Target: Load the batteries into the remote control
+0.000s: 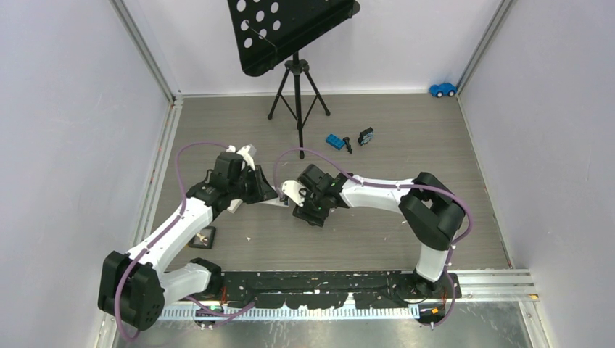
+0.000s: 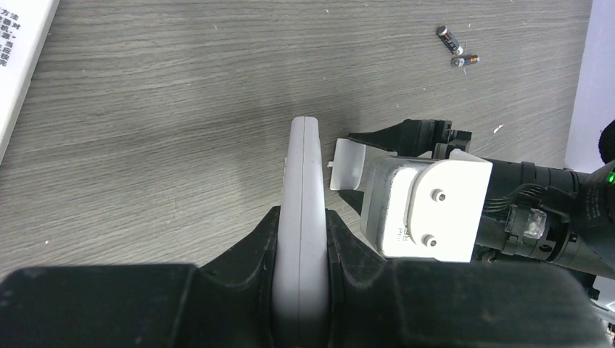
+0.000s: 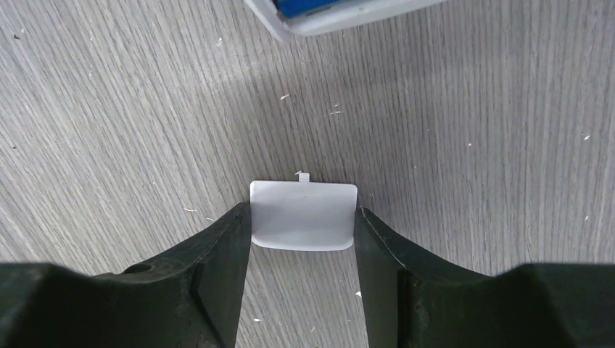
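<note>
My left gripper is shut on the remote control, a pale grey body seen edge-on and held well above the floor. In the right wrist view the remote's end shows at the top, with a blue cell inside it. My right gripper has its fingertips pressed on both sides of the small white battery cover, close beside the remote. The cover also shows in the left wrist view. Two loose batteries lie on the wood further off.
A black music stand on a tripod stands at the back. A blue brick and a small black-and-blue block lie behind the right arm. A blue toy car sits in the far corner. A printed white sheet lies left.
</note>
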You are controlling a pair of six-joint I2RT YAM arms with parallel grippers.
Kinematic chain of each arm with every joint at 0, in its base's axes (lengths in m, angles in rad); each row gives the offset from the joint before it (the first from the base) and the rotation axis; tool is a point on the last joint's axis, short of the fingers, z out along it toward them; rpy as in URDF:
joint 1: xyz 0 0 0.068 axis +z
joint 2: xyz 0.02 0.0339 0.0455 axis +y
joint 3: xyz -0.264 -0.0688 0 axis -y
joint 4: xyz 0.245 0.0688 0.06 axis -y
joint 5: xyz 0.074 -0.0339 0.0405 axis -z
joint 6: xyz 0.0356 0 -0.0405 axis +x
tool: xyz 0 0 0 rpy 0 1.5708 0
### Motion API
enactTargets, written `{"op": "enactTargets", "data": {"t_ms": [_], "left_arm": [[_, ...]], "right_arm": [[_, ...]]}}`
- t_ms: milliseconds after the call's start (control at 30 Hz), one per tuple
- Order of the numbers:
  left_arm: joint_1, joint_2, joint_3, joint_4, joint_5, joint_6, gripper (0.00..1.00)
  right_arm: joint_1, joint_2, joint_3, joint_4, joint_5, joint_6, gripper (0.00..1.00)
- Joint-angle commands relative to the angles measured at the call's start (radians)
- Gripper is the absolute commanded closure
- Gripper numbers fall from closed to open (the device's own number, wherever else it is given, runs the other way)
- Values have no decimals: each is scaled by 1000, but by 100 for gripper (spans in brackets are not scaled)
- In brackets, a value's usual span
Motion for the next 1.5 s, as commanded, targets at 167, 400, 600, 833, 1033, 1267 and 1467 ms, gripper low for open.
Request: {"op": "enactTargets", "data": {"t_ms": [167,400,600,833,1033,1267,1467], "left_arm": [[3,45,18,99,163,-12,100],[-69,219,16,222,279,-63,100],[-161,385,58,294,282,-88,100],[-173,470,80,240,216,-69,71],[-173,443,99,129,105,-29,37],[-171,432,142,18,-16,15,2],[-167,423,170,-14,-57,23,0]], "right_arm": [[5,-109,-59,-40,115,24,46],[-6,-250,-158,-47,128,120,45],[-12,-363,-220,-40,139,152,44],[-13,-462,-256,13,100,152,43],[-13,-489,-286,69,78,148,42],[-13,-460,-298,118,51,145,41],[-13,-418,-277,124,32,129,41]]}}
